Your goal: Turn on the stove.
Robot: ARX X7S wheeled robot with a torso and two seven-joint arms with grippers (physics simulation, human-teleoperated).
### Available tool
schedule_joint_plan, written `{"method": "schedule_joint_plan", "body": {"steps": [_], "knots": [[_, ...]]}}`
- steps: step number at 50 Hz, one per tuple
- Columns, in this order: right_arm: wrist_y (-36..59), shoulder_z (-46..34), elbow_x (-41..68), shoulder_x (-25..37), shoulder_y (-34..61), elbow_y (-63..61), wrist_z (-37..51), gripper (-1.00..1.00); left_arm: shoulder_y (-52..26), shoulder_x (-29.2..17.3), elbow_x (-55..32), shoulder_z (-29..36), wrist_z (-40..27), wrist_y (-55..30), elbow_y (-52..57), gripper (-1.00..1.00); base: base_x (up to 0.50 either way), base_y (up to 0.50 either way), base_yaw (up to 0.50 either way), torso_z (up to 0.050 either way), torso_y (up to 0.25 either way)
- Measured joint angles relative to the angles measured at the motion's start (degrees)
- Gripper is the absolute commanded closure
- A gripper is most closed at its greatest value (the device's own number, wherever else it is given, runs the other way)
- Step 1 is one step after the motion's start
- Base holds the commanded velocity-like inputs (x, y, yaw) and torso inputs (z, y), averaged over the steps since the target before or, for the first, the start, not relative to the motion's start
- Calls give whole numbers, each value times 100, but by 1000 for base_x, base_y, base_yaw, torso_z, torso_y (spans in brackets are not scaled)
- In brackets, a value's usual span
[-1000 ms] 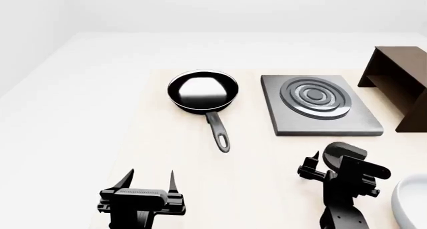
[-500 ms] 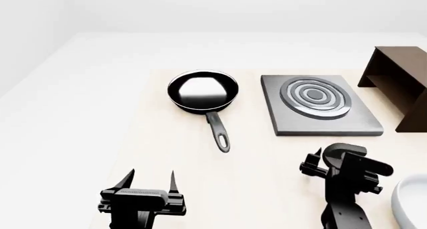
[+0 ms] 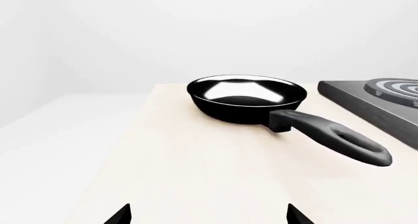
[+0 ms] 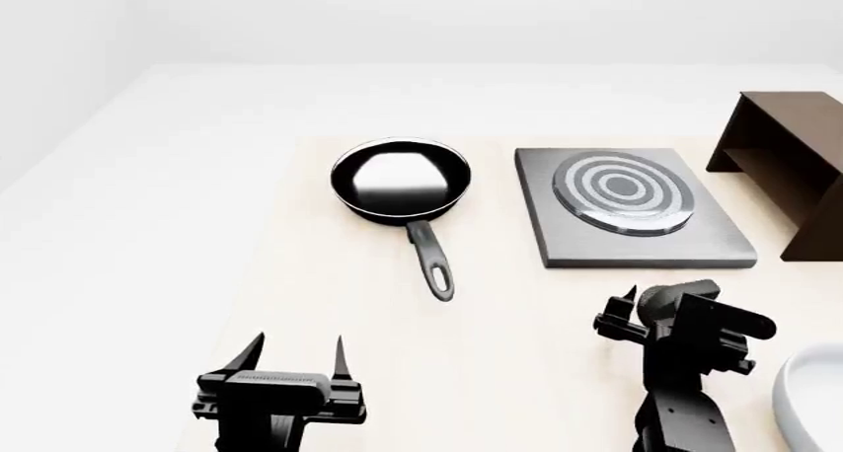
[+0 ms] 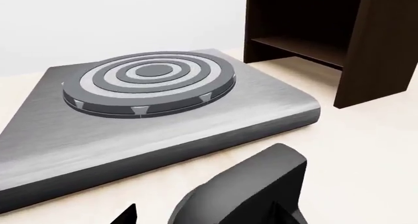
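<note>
Scanning from the left: the left gripper [image 4: 292,358] idles with fingers spread, empty, near the table's front edge. A frying pan [image 4: 401,181] sits mid-table, its handle pointing toward the robot. The stove [image 4: 629,218] lies right of it; the right gripper [image 4: 630,319] hovers just in front, its opening indeterminate. The knob is visible, but the gripper may miss it or push the slab.
</note>
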Motion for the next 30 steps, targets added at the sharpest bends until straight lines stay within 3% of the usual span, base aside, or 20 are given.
{"method": "schedule_joint_plan", "body": {"steps": [10, 23, 30], "knots": [[-38, 22, -26, -10, 18, 39, -20, -100, -1, -13, -3, 21, -23, 17, -12, -100, 0, 0, 0, 0, 0], [1044, -208, -192, 112, -1581, -3371, 718, -100, -1, -30, -14, 49, -53, 26, -1, -100, 0, 0, 0, 0, 0], [1308, -471, -484, 80, -2219, -4626, 1037, -100, -6, -39, -24, 67, -64, 20, 5, -100, 0, 0, 0, 0, 0]]}}
